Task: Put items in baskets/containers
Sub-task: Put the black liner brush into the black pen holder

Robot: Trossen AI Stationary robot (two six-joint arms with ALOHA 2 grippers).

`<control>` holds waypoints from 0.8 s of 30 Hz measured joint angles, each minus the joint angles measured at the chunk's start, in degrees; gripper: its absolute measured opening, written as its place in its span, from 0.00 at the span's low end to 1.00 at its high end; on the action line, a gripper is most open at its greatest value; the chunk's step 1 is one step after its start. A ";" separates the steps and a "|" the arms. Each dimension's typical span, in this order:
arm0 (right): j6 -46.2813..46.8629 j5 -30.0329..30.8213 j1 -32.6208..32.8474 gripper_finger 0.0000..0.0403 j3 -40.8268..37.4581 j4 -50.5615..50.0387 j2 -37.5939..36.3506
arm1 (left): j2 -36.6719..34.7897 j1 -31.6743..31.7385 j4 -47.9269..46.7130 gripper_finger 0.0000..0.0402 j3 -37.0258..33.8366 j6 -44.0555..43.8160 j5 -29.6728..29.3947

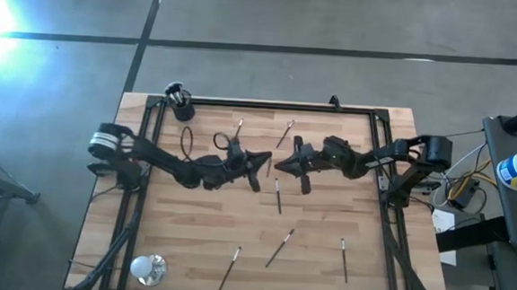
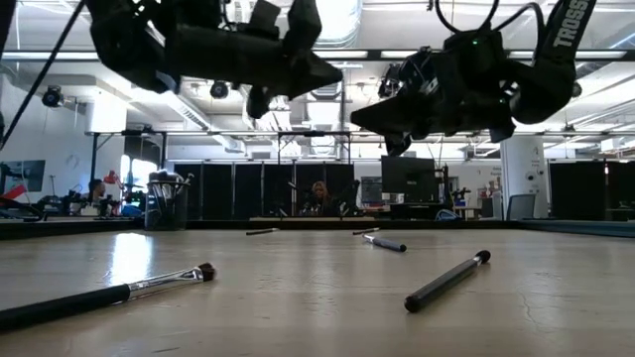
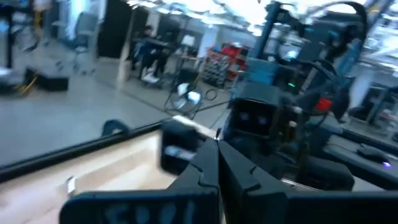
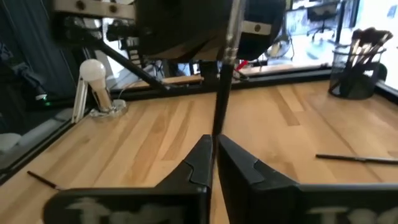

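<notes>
Left gripper (image 1: 265, 160): you see it at the centre of the high view, raised above the surface, pointing toward the right gripper. Its jaws are closed tip to tip in the left wrist view; whether they pinch anything you cannot tell.

Right gripper (image 1: 282, 163): it sits just right of centre in the high view, facing the left gripper, their tips near each other. In the right wrist view you find its jaws nearly together around a slim dark brush (image 4: 222, 93) that stands up between them, its silvery end toward the left arm.

Cup (image 1: 184, 105): the small black cup stands at the upper left of the surface in the high view, near the frame rail, with several brushes upright in it. In the low view you see it at the left, far back.

Loose brushes: you count two in the upper middle of the high view (image 1: 284, 133), one just below the grippers (image 1: 278, 196), and three along the lower part (image 1: 279, 248). In the low view, one with a reddish tip (image 2: 149, 286) lies at lower left and a dark handle (image 2: 446, 281) at lower right.

Surface (image 1: 191, 222): light wooden planks inside a black frame.

Round whitish object (image 1: 148, 267): lower left corner of the surface.
</notes>
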 joint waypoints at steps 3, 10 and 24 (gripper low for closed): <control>0.24 -0.01 0.33 0.11 0.48 -1.22 0.00 | 2.48 -0.01 3.22 0.00 1.73 2.74 1.86; 0.59 0.02 0.30 0.27 0.48 -1.18 0.00 | 3.11 0.04 3.29 0.00 3.70 5.45 3.50; -7.15 0.09 -1.28 0.20 0.02 -9.19 0.00 | -3.31 0.79 -49.68 0.00 6.18 -12.52 3.69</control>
